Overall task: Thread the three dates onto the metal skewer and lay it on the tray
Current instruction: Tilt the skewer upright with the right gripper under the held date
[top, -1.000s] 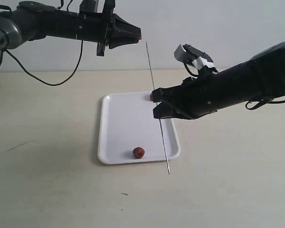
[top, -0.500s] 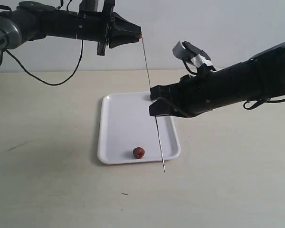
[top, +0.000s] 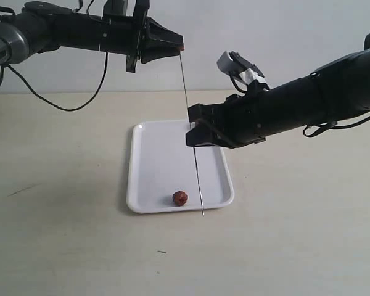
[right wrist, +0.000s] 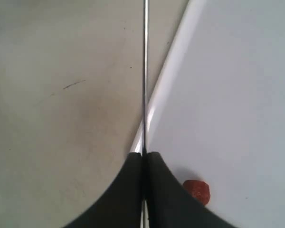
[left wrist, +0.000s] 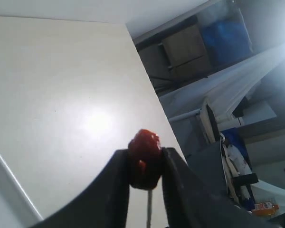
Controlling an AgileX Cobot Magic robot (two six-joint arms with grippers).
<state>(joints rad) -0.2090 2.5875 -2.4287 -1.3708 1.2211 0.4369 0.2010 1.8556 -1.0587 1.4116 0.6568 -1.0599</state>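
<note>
Broadly, a pale table [top: 61,246] carries everything. Two black arms reach in toward the tray: the left arm [top: 80,31] comes from high beyond the tray's far-left side, and the right arm [top: 308,105] comes from the tray's right. The tray [top: 154,154], white with a low rim, lies flat on the table.

The left tool [top: 177,44] hangs high above the tray's far edge. Its fingers [left wrist: 111,190] are closed on a reddish pinched date [left wrist: 145,156]. The right tool [top: 193,132] sits lower, over the far right part of the tray. Its fingers [right wrist: 128,185] are pressed together on the skewer [top: 187,105], gripping it partway down.

The skewer stands nearly upright with a slight lean. Its upper end meets the pinched date from below, though whether it has gone in cannot be told. Its lower end appears just past the tray's near rim, by the near right corner, and contact with the table there cannot be judged.

A loose date [top: 180,198] rests inside the tray close to its near rim, just beside the skewer's lower stretch. The right wrist view shows a nearby date [right wrist: 196,191] on the tray floor close to the closed fingers. Whether that is the same fruit is unclear.
</note>
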